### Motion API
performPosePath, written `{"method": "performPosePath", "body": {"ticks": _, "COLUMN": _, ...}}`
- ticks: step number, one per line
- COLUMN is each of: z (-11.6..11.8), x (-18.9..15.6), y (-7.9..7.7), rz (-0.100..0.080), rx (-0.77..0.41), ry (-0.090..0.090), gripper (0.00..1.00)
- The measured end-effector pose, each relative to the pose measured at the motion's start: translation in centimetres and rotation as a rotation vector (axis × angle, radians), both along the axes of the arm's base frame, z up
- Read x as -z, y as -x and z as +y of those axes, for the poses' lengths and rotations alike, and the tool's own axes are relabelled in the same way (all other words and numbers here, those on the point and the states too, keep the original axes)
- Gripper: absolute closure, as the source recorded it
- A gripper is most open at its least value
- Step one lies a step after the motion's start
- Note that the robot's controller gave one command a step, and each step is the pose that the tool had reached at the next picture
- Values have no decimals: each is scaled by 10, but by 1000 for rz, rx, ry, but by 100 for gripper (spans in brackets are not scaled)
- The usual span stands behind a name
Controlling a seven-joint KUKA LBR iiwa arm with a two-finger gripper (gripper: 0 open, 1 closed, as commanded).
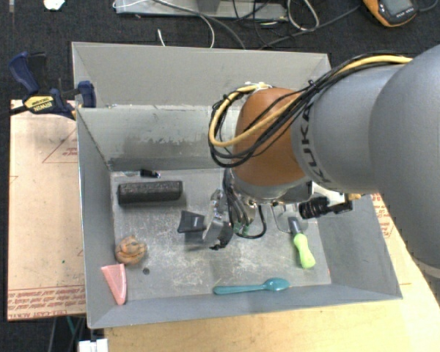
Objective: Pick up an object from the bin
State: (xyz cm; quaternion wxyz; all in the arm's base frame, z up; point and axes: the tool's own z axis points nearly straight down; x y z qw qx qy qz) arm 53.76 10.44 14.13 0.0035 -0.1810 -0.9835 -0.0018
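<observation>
One dark angular block [192, 224] is lying in the grey metal bin [154, 134] just left of the tool [221, 235], whose open-or-closed state I cannot tell; centring over it is mattering most.

Upper end of green-handled tool [303, 249] hidden under arm [367, 116]. Arm cut off at right edge. Near bin [94, 218] centre, small dark thing [193, 224]: kind unclear.

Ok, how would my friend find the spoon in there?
Look in the grey metal bin, along its near edge at the bottom of the view. The spoon lies flat there, below and left of the green-handled tool. It is the only long, thin, light blue thing.
</observation>
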Motion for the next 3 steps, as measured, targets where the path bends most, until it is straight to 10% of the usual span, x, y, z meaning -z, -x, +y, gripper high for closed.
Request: {"method": "performPosePath", "body": {"ticks": 3, "z": 1, "x": -64, "y": -2, "rz": -6, "rx": -5, "ry": -3, "gripper": 100}}
